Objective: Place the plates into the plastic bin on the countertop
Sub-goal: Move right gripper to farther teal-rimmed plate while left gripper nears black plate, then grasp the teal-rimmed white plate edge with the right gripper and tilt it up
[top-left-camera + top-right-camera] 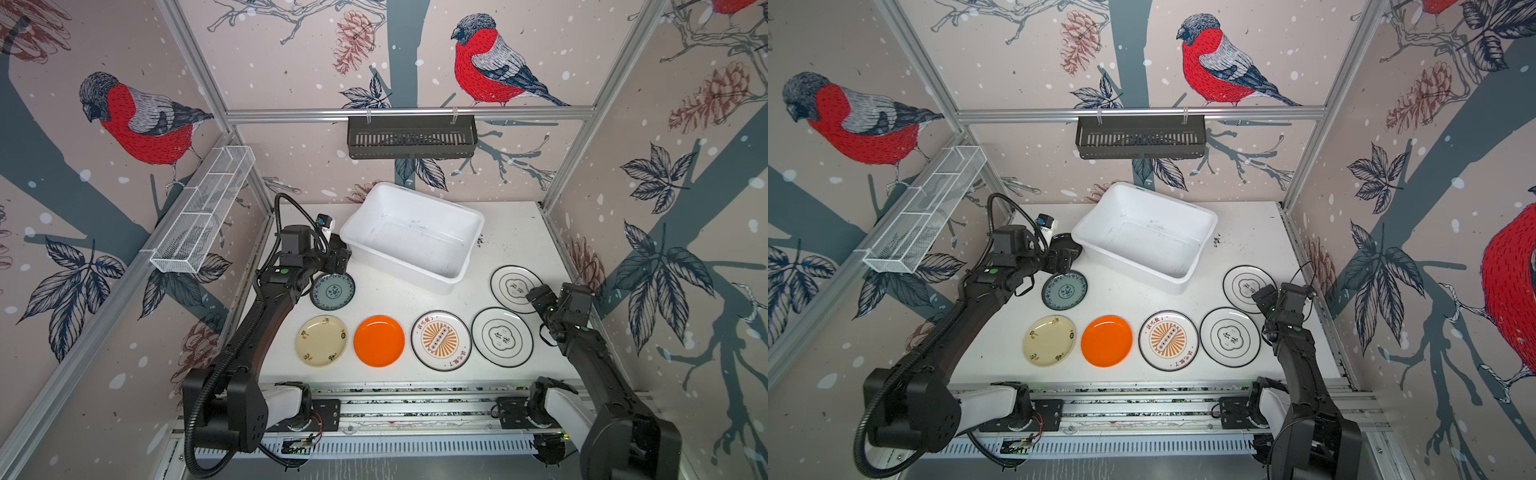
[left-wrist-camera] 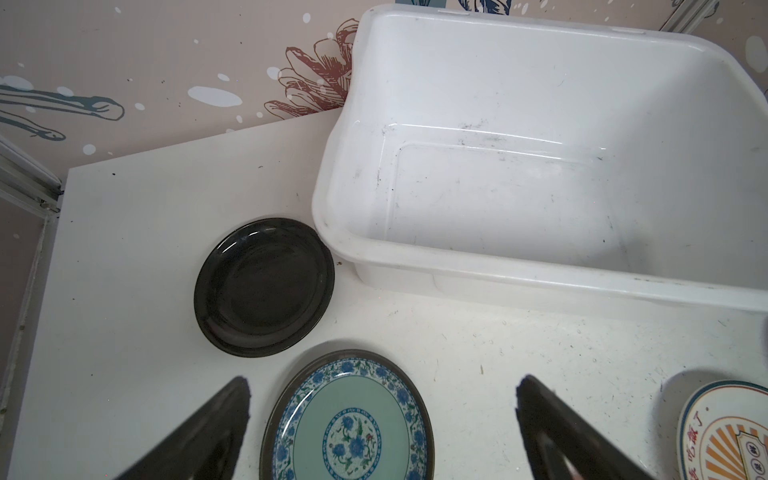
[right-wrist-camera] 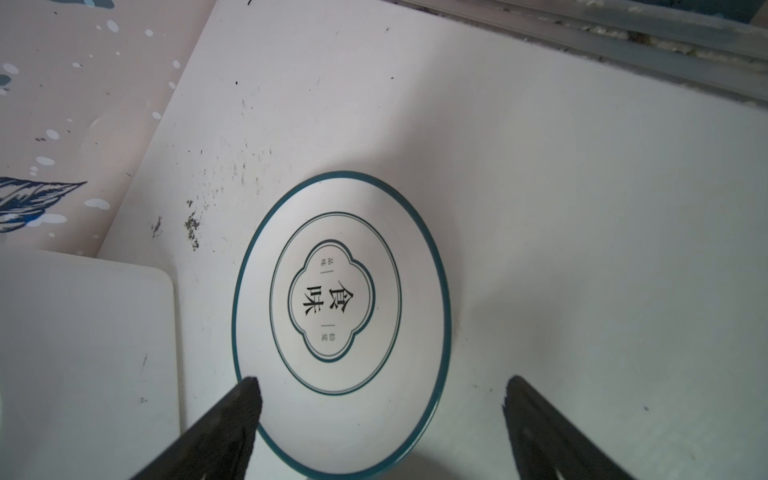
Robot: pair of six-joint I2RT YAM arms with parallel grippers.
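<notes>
All seven small round plates (image 1: 379,340) lie flat on the white speckled table (image 1: 415,303). None is in the large white plastic bin (image 1: 395,266), which stands empty at the back. The plates look stiff, light and glossy, so probably slippery. They sit low, and I think the raised rim is the only place to pinch.

The right jaws are spread wide across the edge of the white, dark-rimmed emblem plate (image 3: 340,316) nearest the bin, one tip over the plate and one over bare table. They hold nothing; whether they touch it I cannot tell. The left jaws are also wide apart and empty, above the teal-patterned plate (image 2: 349,424), near the black plate (image 2: 264,286) at the bin's corner.
</notes>
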